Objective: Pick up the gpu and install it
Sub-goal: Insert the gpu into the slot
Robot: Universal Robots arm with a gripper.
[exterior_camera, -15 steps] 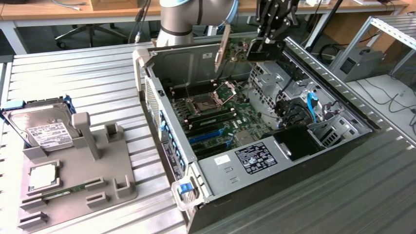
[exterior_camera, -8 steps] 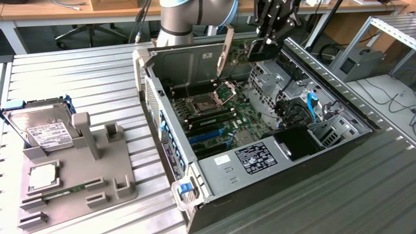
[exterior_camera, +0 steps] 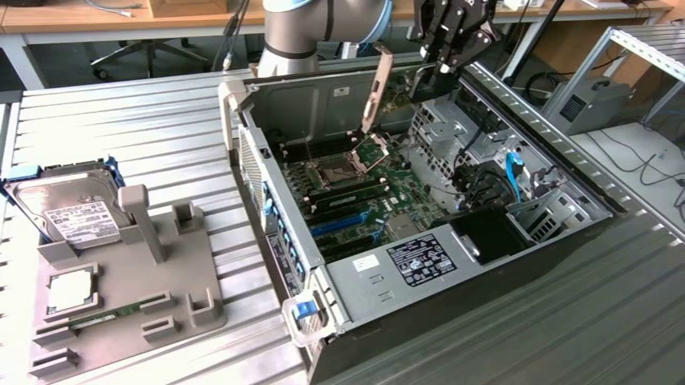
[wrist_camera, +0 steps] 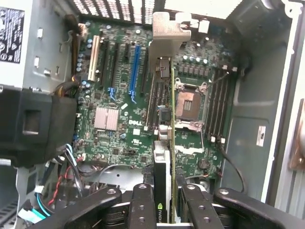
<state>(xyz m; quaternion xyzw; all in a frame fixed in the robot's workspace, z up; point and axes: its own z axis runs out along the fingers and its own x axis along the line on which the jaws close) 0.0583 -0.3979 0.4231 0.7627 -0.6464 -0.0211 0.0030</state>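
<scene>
gpu (wrist_camera: 164, 157) hangs edge-on, pinched between the fingers (wrist_camera: 143, 205), which press against both of its faces. Its metal bracket (wrist_camera: 169, 29) sticks out at the end farthest from the fingers. Past the fingertips lies the green motherboard (wrist_camera: 119, 119) inside the open computer case (exterior_camera: 364, 277), with the card held above it.

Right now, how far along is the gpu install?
Pickup looks done: the gripper is shut on the gpu, holding it over the open computer case. Installing is left: the card is not yet seated on the motherboard, and the blue expansion slot stands empty.
</scene>
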